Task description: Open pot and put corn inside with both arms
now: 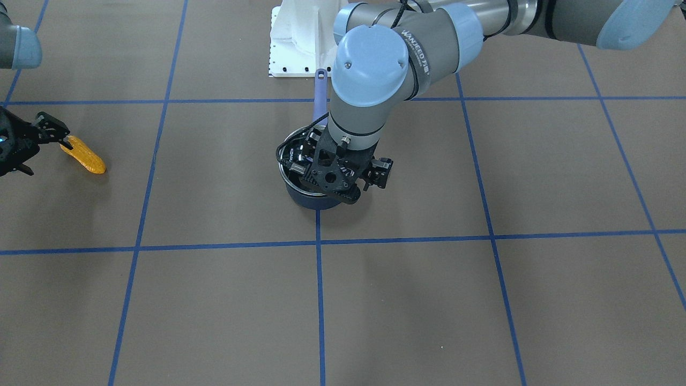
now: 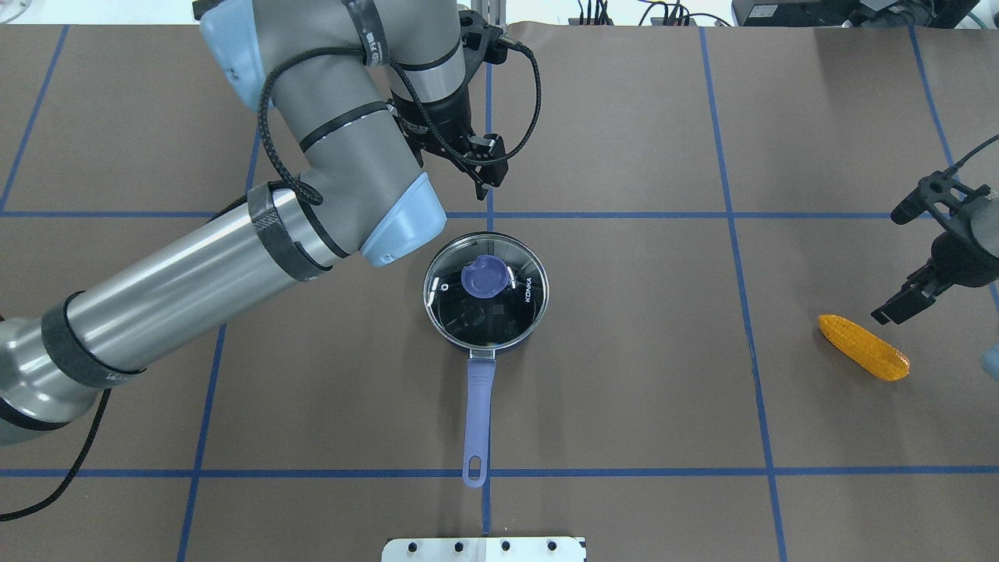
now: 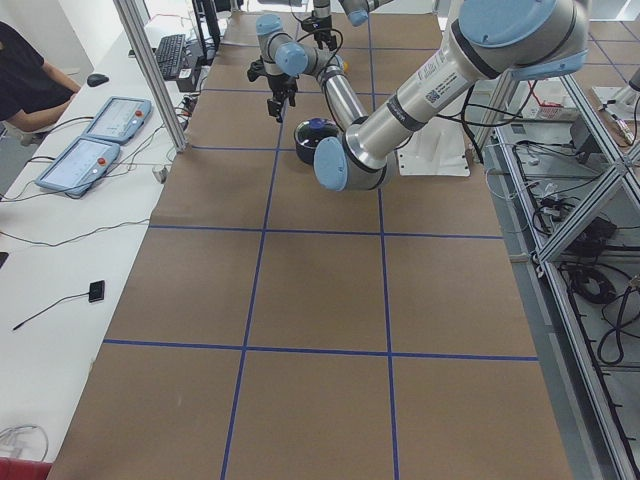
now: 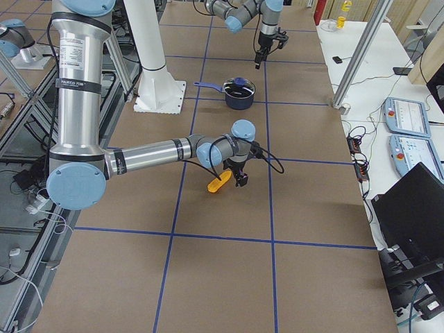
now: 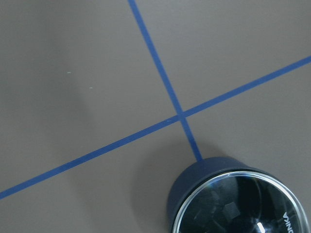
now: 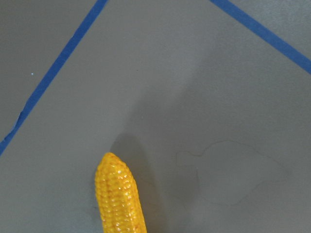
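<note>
The pot (image 2: 476, 414) stands at the table's middle with its lavender handle toward the robot. Its glass lid (image 2: 499, 312) with a purple knob (image 2: 484, 277) is on it. My left gripper (image 2: 480, 172) hangs above the table just beyond the pot, apart from the lid, and looks open and empty (image 1: 379, 174). The left wrist view shows mostly bare table, with the lidded pot in the corner. The corn (image 2: 864, 357) lies on the table at the right. My right gripper (image 2: 897, 308) is open, just beyond the cob's tip (image 1: 56, 134). The right wrist view shows the corn (image 6: 119, 196) below.
The white robot base plate (image 2: 484, 549) sits behind the pot's handle. Blue tape lines cross the brown table (image 2: 624, 390). An operators' desk with tablets (image 3: 90, 140) and a seated person (image 3: 25, 80) runs along the far side.
</note>
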`<state>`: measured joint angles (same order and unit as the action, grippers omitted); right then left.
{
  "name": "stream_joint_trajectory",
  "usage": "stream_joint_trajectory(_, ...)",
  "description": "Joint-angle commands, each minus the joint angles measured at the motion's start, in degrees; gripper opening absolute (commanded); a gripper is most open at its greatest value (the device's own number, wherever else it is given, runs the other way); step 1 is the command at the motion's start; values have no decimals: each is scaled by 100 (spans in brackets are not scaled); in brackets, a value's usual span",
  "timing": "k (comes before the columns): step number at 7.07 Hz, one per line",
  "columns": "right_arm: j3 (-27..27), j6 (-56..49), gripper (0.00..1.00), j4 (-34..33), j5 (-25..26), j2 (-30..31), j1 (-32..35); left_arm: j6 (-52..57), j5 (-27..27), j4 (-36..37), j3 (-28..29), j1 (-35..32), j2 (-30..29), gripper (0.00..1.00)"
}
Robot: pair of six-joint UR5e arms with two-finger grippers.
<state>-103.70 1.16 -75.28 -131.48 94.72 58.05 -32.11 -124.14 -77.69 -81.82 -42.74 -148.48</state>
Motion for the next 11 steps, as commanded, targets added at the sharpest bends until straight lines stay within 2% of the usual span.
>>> stream_joint_trajectory(1,25,33,99,-4,52,-6,-275,-49,-4,-44,18,169,12,100)
stream_joint_trajectory(6,25,33,100,-13,104,11,-513,-383,-22,-53,-44,582,109,100)
stream_joint_trajectory(8,25,33,100,-21,105,11,-531,-401,4,-263,-79,775,267,99)
stream_joint_trajectory(11,34,33,100,-21,131,11,-575,-401,13,-290,-88,837,311,99)
